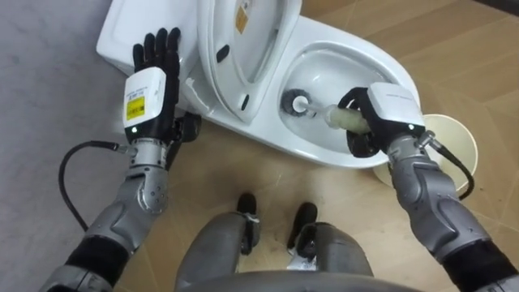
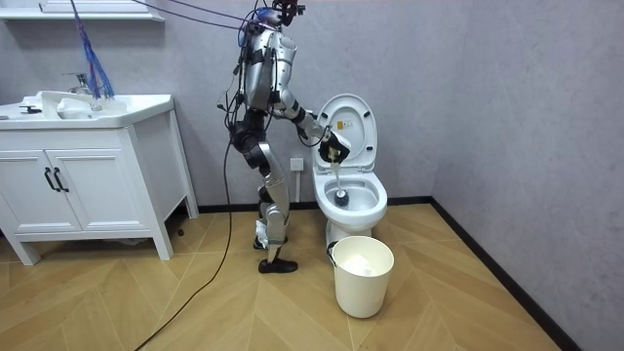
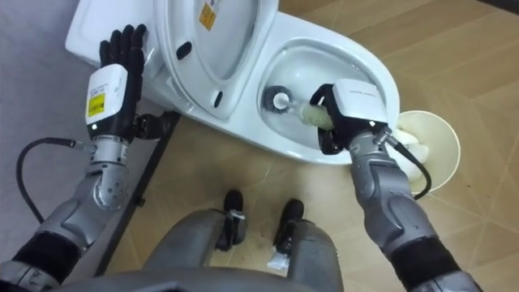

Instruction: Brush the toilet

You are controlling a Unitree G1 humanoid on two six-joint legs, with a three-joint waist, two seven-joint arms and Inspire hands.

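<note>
scrubbing is in hand: the right hand [image 1: 383,113], fingers curled round the toilet brush [image 1: 340,118], holds its head seemingly at the drain of the toilet bowl [image 1: 349,36], the left hand [image 1: 152,77] lies straight-fingered on the tank [image 1: 122,32] beside the bowl, and next the head needs sweeping round the bowl's wall.

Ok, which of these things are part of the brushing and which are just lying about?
In the job: toilet, toilet brush, right hand shut on the brush, left hand open by the toilet.
Lying about: white bucket, vanity cabinet.
</note>
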